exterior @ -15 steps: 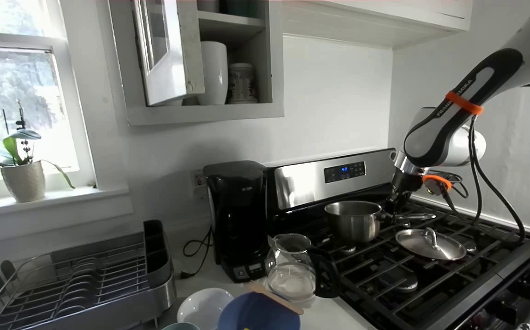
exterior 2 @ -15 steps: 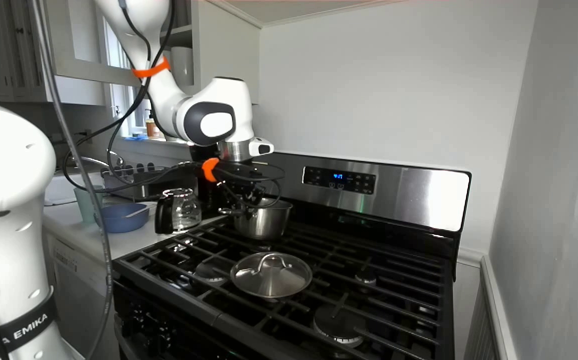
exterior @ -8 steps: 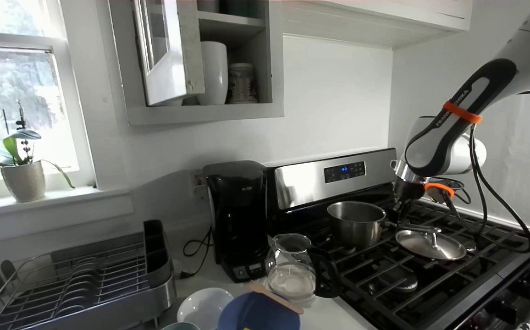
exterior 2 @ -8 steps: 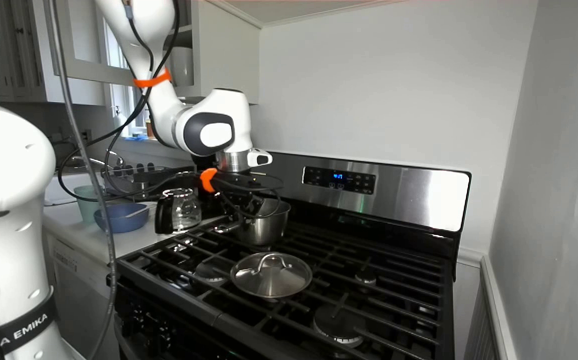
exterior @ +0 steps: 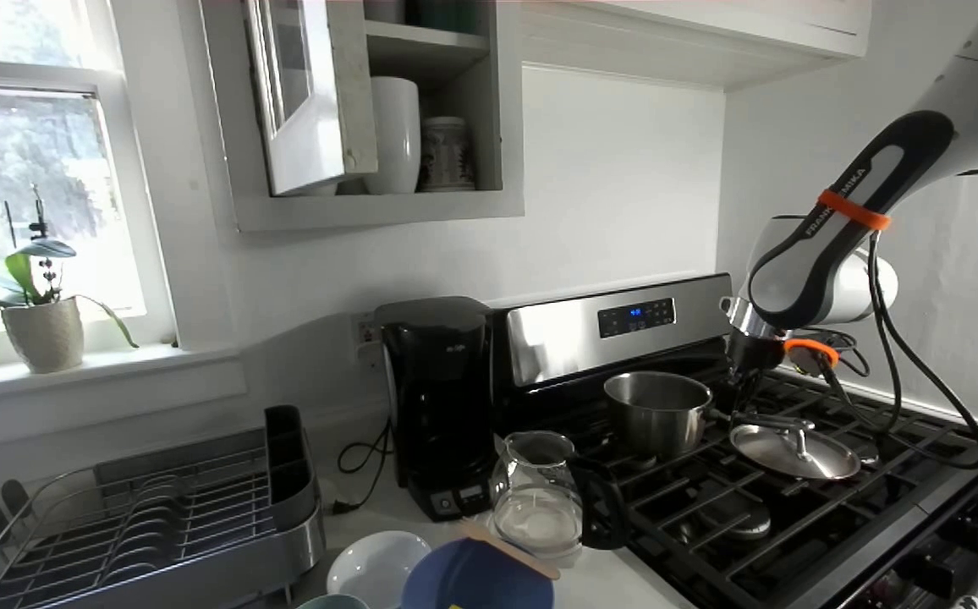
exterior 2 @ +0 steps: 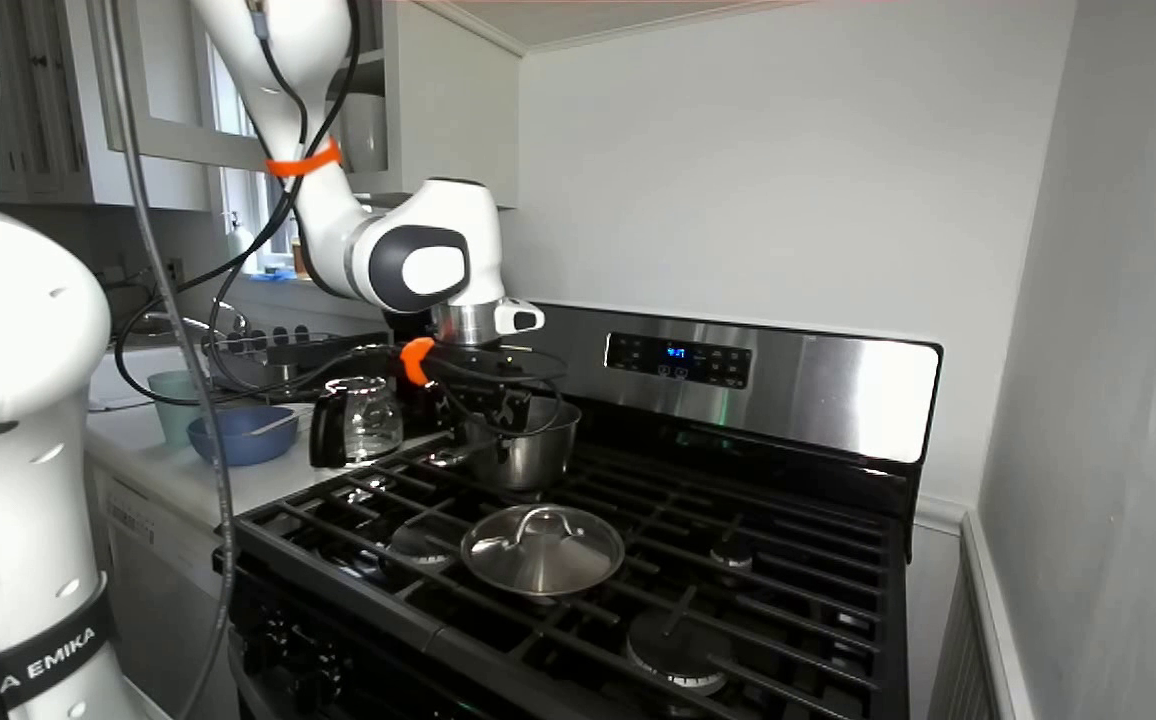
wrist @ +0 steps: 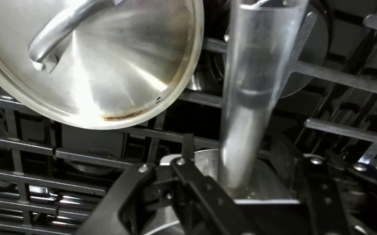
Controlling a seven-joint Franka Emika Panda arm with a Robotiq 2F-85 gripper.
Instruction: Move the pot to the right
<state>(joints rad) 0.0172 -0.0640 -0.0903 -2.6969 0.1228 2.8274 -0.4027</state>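
In an exterior view, the pot (exterior 2: 538, 458) stood at the far left of the stove (exterior 2: 818, 395), with a silver lid (exterior 2: 538, 567) nearer and slightly right. In the wrist view, the end effector (wrist: 235, 147) was spread, its 2 fingers on either side of the pot's handle (wrist: 253, 75); contact could not be told. A glass carafe (exterior: 540, 499) sat on the worktop (exterior: 607, 579), left of the stove.

Shiny steel pot (exterior: 656, 420) looks pretty upright from here, back of the stove (exterior 2: 708, 500), handle (wrist: 253, 85) poking toward the front.
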